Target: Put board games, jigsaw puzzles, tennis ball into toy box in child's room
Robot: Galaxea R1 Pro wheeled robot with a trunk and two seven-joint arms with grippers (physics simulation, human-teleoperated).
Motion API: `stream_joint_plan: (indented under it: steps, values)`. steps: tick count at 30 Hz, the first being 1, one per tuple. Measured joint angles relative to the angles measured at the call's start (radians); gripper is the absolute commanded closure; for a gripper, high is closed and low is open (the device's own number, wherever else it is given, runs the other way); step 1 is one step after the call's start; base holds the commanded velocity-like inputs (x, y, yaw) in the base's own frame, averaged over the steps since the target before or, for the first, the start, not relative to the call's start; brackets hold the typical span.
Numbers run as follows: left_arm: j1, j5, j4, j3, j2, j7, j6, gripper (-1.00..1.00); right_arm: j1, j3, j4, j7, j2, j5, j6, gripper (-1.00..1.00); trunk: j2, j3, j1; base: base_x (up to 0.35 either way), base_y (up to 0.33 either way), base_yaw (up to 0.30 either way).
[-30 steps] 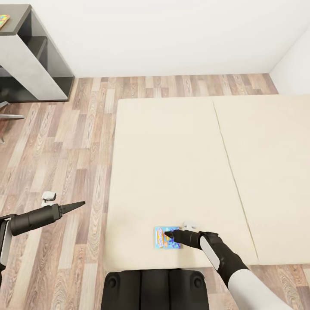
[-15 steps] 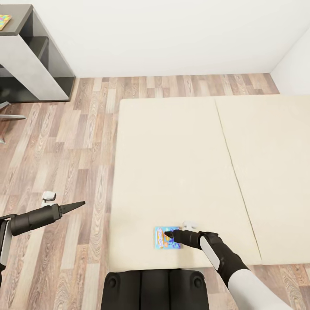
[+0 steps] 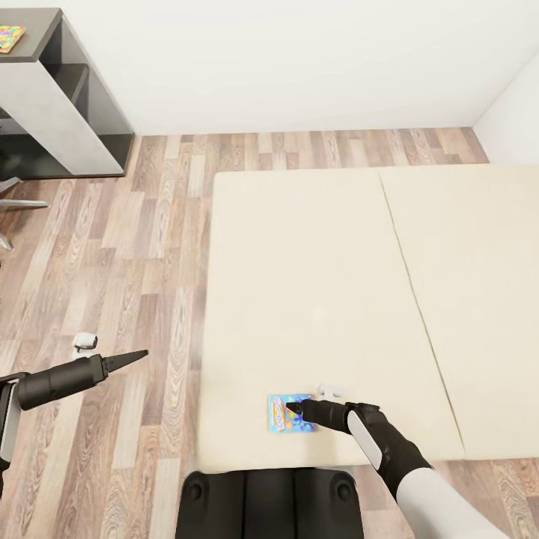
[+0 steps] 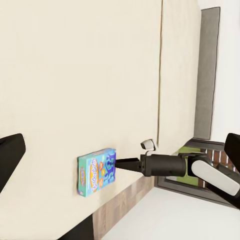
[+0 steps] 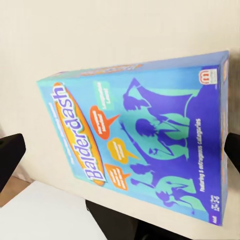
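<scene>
The blue "Balderdash" board game [image 3: 288, 413] is held by the right gripper over the cream bed [image 3: 314, 284], close to the bed's near edge & just in front of the robot's black base [image 3: 269, 503]. The right gripper [image 3: 293, 409] sits right over the box's right-hand part w/ its tip pointing left across the lid; from the left wrist view the same gripper [image 4: 114, 162] has its dark tips at the box's [image 4: 96, 171] edge, apparently touching, but whether the fingers are spread or closed on it can't be told from there. In the right wrist view the box [image 5: 135, 145] is seen close up, lid up, orange title oval & teal figures on blue, and the two dark fingers [image 5: 11, 156] show at opposite edges of the picture, wide apart w/ the box between them, so the jaws look spread wide & clamped on it. The left gripper [image 3: 141, 353] hangs over the wood-plank floor [image 3: 127, 247] well left of the bed, fingers spread wide apart, holding nothing. Far left at the back stands the desk [image 3: 56, 105], grey w/ a dark top section, and a multicoloured jigsaw puzzle [image 3: 9, 37] lies on that top at the picture's edge. A seam runs down the bed cover, right of the game
</scene>
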Motion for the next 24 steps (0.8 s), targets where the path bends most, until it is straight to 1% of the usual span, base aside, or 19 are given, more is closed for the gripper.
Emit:
stream_joint_plan:
  steps: [13, 24]
  values:
    - [0.000, 0.000, 0.000, 0.000, 0.000, 0.000, 0.000, -1.00, 0.000, 0.000, 0.000, 0.000, 0.000, 0.000, 0.000, -1.00, 0.000, 0.000, 0.000, 0.000, 0.153, 0.000]
    - [0.000, 0.000, 0.001, 0.000, 0.000, 0.000, 0.000, -1.00, 0.000, 0.000, 0.000, 0.000, 0.000, 0.000, 0.000, -1.00, 0.000, 0.000, 0.000, 0.000, 0.018, 0.000]
